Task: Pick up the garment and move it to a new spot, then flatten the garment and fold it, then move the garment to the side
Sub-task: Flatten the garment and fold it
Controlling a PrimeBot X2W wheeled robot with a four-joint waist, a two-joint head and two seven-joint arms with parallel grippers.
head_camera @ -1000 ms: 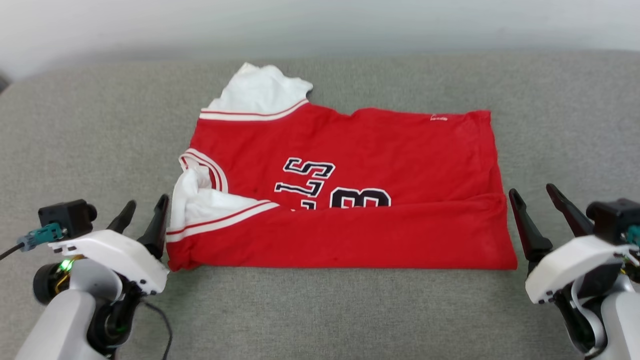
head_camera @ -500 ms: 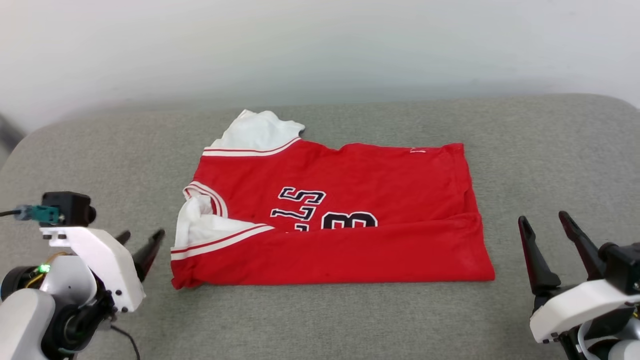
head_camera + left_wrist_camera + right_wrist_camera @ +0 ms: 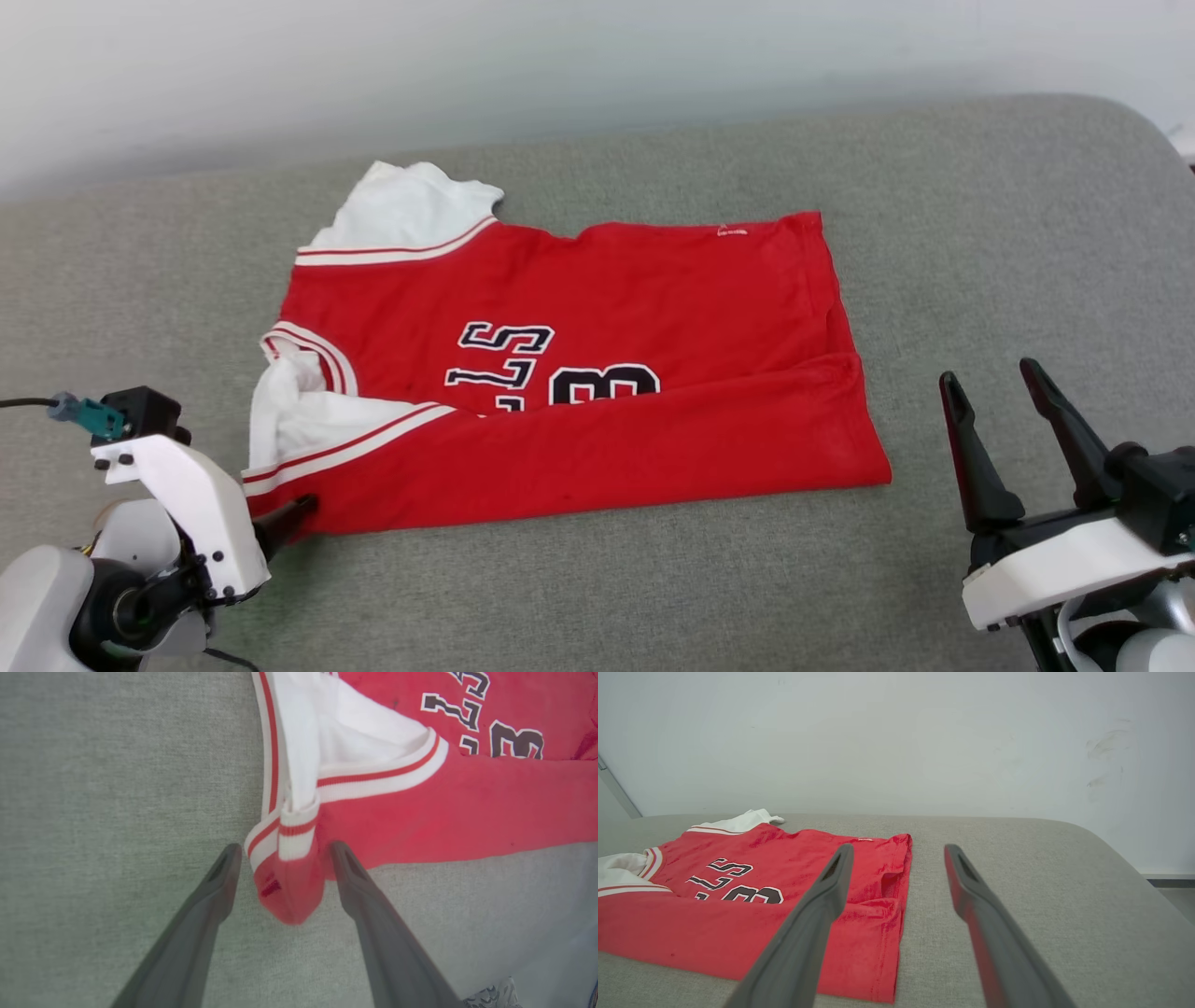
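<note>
Half-folded garment point(image 3: 597, 373) found lying flat, mid grey padded surface point(image 3: 980, 215); both claws spread, pinching nothing.
Risks, largest first: pulling the whole fold open if hauled by one corner alone, with left claw point(image 3: 283, 849) straddling only the near striped corner and right claw point(image 3: 990, 371) hovering clear of the hem; then catching just the top layer (thin jersey, likely to slip); then further bunching of the loose near sleeve point(image 3: 299, 420). Noted around: pale wall point(image 3: 597, 56) behind, well apart. Found nothing blocking either approach.
</note>
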